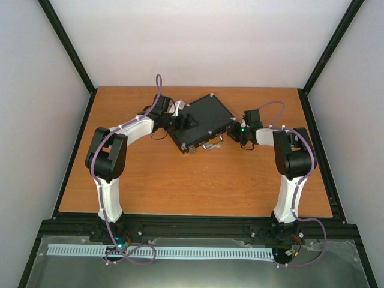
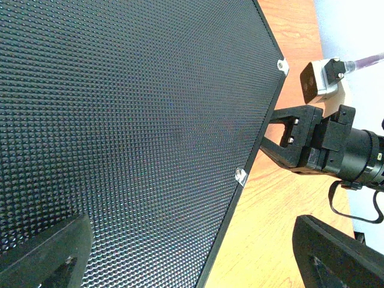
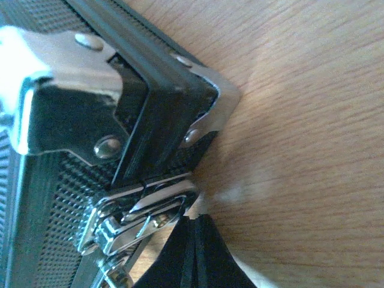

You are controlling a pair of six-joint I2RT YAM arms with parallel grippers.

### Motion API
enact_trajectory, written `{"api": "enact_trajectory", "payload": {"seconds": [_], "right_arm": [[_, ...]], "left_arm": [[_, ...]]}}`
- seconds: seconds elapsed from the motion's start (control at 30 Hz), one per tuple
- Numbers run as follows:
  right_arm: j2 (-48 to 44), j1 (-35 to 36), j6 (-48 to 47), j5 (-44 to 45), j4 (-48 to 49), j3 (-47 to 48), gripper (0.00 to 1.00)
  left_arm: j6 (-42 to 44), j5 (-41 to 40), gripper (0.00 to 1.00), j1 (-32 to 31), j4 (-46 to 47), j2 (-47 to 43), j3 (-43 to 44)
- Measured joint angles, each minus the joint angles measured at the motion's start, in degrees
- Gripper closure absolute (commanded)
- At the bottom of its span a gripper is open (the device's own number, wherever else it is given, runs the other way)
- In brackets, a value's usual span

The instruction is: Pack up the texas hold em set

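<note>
Case: closed and flat on the bench, a little far of centre, turned at an angle with one corner pointing near.
Lid: black and studded, facing up, with a thin dark rim and small silver rivets along one edge.
Handle: silver, on the near-right edge of the case, lying out over the bench.
Latch: silver, on the same near-right edge, folded down against the case wall just beside the right corner.
Corner cap: silver, riveted, wrapped round the right corner and resting on the wood.
Left fingers: spread wide and holding nothing, reaching in from the left. Both lie over the lid. Cannot tell whether they touch the lid.
Right fingers: pressed together with nothing between them, low to the bench at the right corner of the case. Tips sit at the end of the latch. Cannot tell whether they touch it or stand just beside it.
Bench: orange-brown wood, showing on all sides of the case.
</note>
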Motion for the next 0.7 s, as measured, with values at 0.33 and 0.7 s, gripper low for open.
{"api": "enact_trajectory", "payload": {"seconds": [0.33,0.7], "right_arm": [[2.86,0.39,5.7,-4.09,8.0,-0.55,0.97],[-6.03,1.25,1.46,3.21,-1.01,-5.79,0.97]], "left_arm": [[0.0,0.11,0.05,-0.02,0.72,0.26,0.04],[0.02,0.11,0.05,-0.02,0.68,0.31,0.15]]}}
